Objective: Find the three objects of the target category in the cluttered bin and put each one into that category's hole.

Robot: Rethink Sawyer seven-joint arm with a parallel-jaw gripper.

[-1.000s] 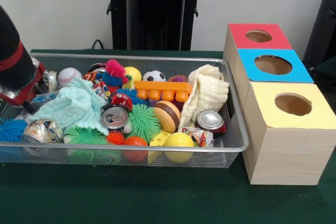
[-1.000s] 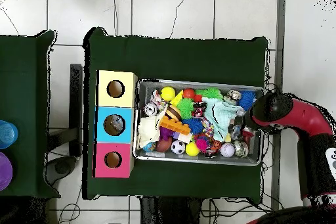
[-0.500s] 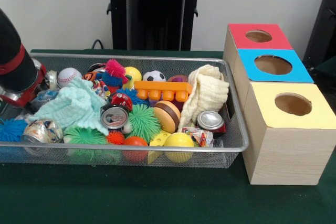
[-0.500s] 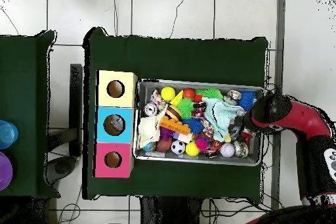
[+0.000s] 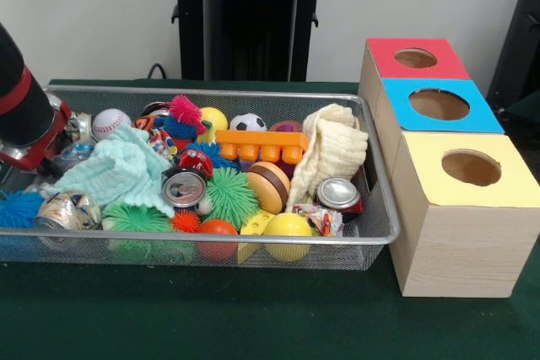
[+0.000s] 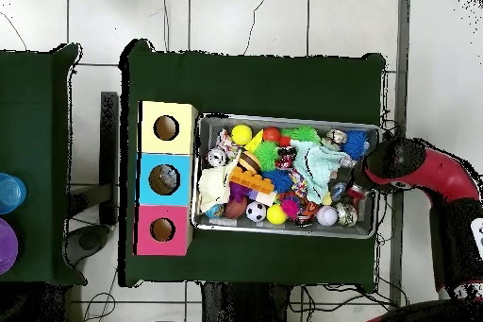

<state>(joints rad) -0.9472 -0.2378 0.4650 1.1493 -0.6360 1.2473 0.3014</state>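
Note:
The silver wire-mesh bin (image 5: 381, 208) is full of toys, cans and cloths; it also shows in the overhead view (image 6: 368, 233). My red and black arm (image 5: 21, 103) reaches into its left end, and my gripper (image 5: 52, 151) is low among the clutter there, mostly hidden by the wrist. A crinkly clear packet (image 5: 74, 153) lies right beside it, next to a mint cloth (image 5: 118, 170). A second packet with multicoloured contents (image 5: 319, 218) lies at the front right corner. I cannot make out a third packet. In the overhead view the gripper (image 6: 359, 186) is at the bin's right end.
Three wooden boxes with round holes stand right of the bin: red top (image 5: 415, 58), blue top (image 5: 439, 104), yellow top (image 5: 471, 168). Crushed cans (image 5: 184, 187) (image 5: 339, 194) (image 5: 69, 208), balls, spiky toys, an orange brick (image 5: 261, 145) and a cream cloth (image 5: 333, 153) fill the bin.
The arm has shifted slightly at the bin's left end, easing outward. The objects in the bin have not visibly moved.

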